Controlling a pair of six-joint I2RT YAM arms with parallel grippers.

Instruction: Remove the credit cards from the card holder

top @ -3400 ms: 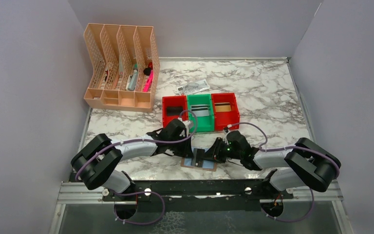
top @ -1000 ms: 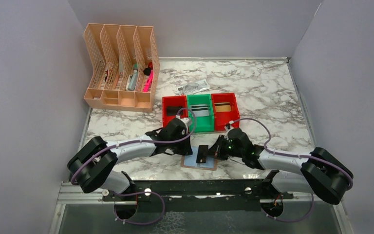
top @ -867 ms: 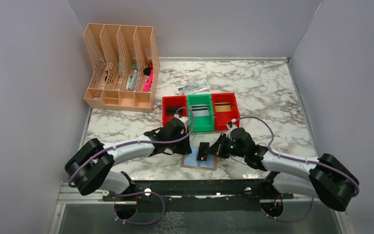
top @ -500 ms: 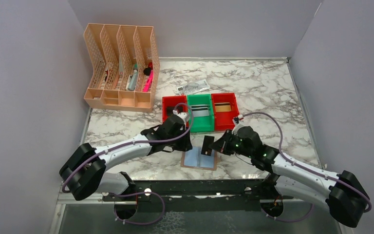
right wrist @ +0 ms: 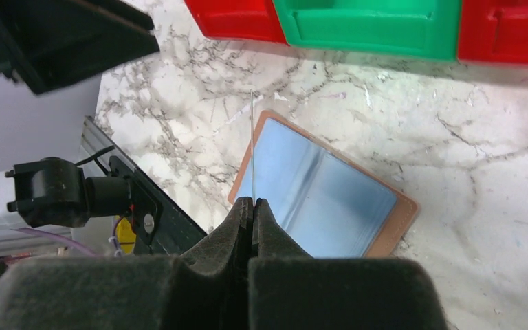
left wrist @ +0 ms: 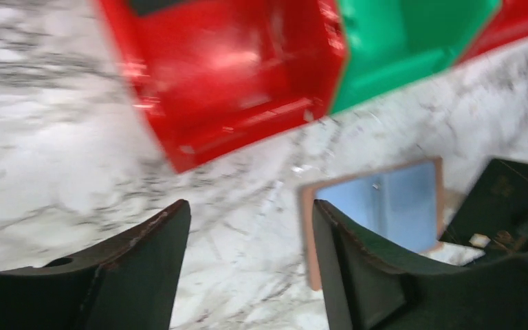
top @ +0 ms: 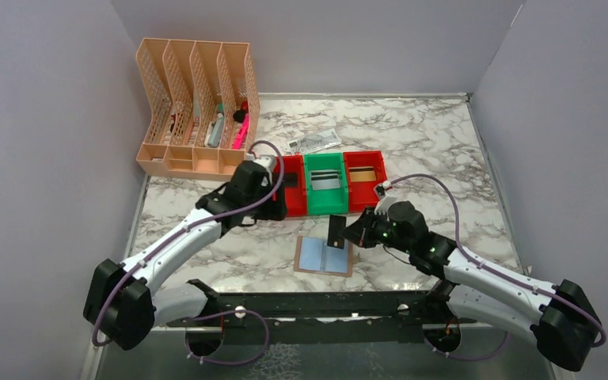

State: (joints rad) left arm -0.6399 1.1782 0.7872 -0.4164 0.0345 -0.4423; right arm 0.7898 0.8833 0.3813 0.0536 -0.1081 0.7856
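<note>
The card holder [top: 323, 256] lies open flat near the front edge, its two pale blue panels [right wrist: 323, 192] facing up. My right gripper [top: 347, 235] hangs just above its far right corner, shut on a dark credit card [top: 336, 230]. That card shows edge-on as a thin line [right wrist: 252, 148] in the right wrist view. My left gripper [top: 275, 198] is open and empty in front of the left red bin [top: 291, 165]. In its wrist view the left gripper [left wrist: 251, 230] has the card holder [left wrist: 392, 203] beside its right finger. A grey card [top: 326, 183] lies in the green bin and a gold one [top: 364, 174] in the right red bin.
Three bins stand in a row behind the holder: red, green [top: 324, 207] and red [top: 368, 201]. A crumpled paper note [top: 313, 142] lies behind them. A peach file organiser [top: 198, 111] fills the back left corner. The black mounting rail [top: 317, 305] runs along the near edge.
My left gripper let go of the holder, opened and swung back left to the red bin. My right gripper lifted the dark card off the holder and carried it slightly toward the bins.
</note>
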